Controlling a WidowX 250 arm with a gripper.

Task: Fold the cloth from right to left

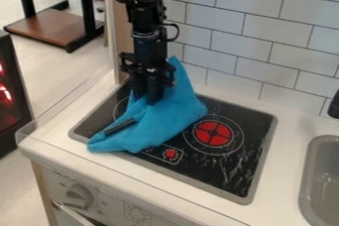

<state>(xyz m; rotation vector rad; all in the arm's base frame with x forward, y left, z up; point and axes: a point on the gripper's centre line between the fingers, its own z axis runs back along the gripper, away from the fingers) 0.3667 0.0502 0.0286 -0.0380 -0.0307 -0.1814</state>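
The gripper (148,95) hangs over the left part of the stove, pointing down, and is shut on the blue cloth (173,120). Part of the cloth stands up in a peak behind and to the right of the fingers. From there it slopes down over the stove's left side, and its front left end lies across the stove's front edge. A slim dark strip shows in the cloth's lower left part. The fingers hide some of the cloth where they meet it.
The black stove top (253,145) has a red burner mark (212,133) right of the cloth. A grey sink (308,190) is at the right edge. White tiles (261,36) rise behind the counter, and a clear low guard (63,103) runs along its left side.
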